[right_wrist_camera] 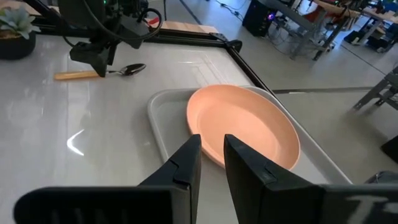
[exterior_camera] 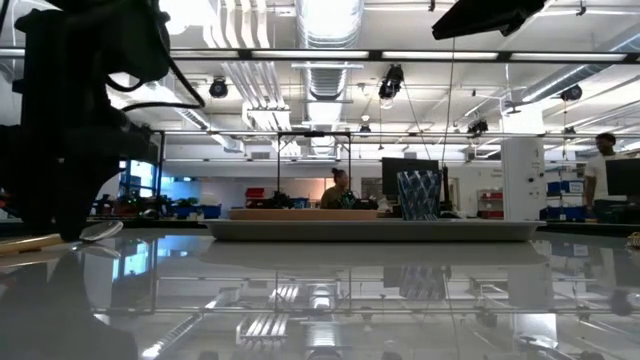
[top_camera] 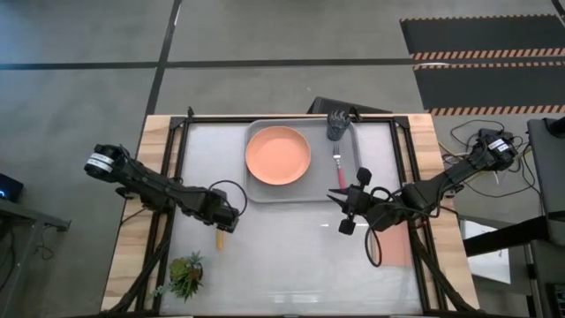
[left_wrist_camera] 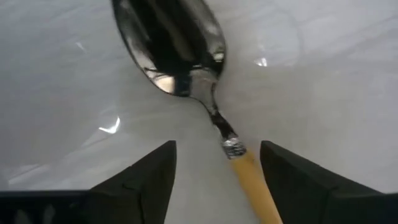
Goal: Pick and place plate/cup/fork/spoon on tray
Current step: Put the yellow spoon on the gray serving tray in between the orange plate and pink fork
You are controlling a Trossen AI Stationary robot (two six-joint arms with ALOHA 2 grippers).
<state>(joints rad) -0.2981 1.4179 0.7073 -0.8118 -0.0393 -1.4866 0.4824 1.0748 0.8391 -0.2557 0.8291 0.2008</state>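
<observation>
The spoon (left_wrist_camera: 186, 56) lies flat on the table, with its silver bowl and orange handle (top_camera: 220, 237) showing. My left gripper (left_wrist_camera: 217, 168) is open and low over it. One finger stands on each side of the handle near the neck, and neither touches it. The tray (top_camera: 256, 190) holds the plate (top_camera: 278, 155), the cup (top_camera: 337, 125) at its far right corner and the fork (top_camera: 337, 168) along its right side. My right gripper (right_wrist_camera: 211, 140) hangs empty by the tray's near right corner. Its fingers are nearly together, pointing at the plate (right_wrist_camera: 242, 124).
A small potted plant (top_camera: 184, 274) stands at the table's near left. A flat pink-brown pad (top_camera: 393, 247) lies under my right arm at the right. The table's near middle (top_camera: 291, 265) is bare.
</observation>
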